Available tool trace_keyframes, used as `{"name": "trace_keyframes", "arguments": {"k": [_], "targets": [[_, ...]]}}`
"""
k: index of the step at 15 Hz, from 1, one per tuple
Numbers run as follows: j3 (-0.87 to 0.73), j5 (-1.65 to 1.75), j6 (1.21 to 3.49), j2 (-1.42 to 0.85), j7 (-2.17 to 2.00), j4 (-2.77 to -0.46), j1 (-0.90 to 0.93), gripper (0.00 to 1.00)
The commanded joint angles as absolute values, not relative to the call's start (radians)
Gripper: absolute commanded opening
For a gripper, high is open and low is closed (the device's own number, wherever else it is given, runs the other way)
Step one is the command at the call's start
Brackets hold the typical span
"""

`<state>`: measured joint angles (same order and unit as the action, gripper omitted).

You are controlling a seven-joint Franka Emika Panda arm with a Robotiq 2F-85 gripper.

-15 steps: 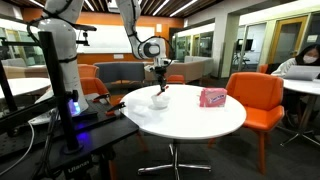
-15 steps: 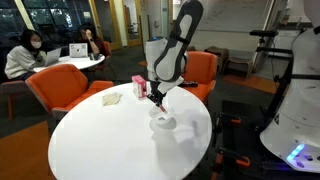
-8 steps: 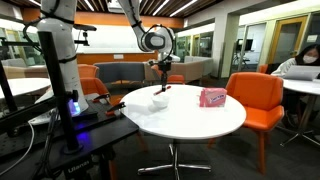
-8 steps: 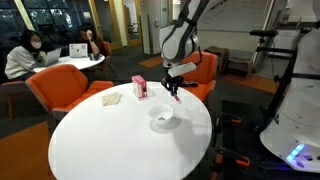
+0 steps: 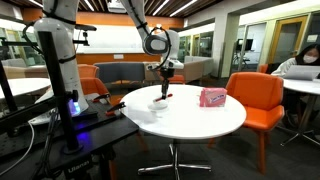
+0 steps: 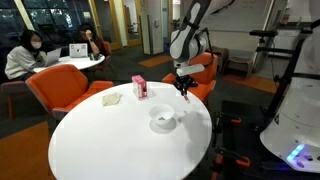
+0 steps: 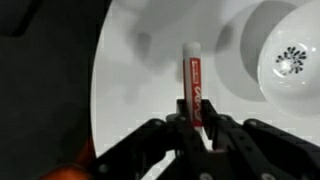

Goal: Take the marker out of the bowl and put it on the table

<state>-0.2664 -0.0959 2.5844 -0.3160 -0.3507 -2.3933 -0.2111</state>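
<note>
Black two-finger claw (image 7: 193, 128) grips the short red marker (image 7: 192, 85) by one end. We note the marker held above the round white table (image 7: 130, 90), apart from the small white shallow bowl (image 7: 290, 60). White print on its barrel: unreadable.

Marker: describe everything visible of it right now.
The marker is a short, thin red stick with a pale tip and print along its barrel. The tool pinches one end. The marker hangs roughly upright over the table, beside the bowl and outside it. Contact with the tabletop is unclear.
</note>
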Motion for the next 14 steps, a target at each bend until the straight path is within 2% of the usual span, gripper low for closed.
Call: {"name": "trace_keyframes", "arguments": {"k": [1, 6, 13, 14], "targets": [[-0.233, -0.204, 2.598, -0.369, -0.291, -2.373, -0.245, 0.05], [-0.247, -0.220, 2.631, -0.479, -0.282, -2.309, -0.264, 0.05], [-0.186, -0.260, 2.714, -0.622, -0.240, -2.199, -0.312, 0.05], [-0.175, -0.269, 2.712, -0.633, -0.223, -2.185, -0.324, 0.44]]}}
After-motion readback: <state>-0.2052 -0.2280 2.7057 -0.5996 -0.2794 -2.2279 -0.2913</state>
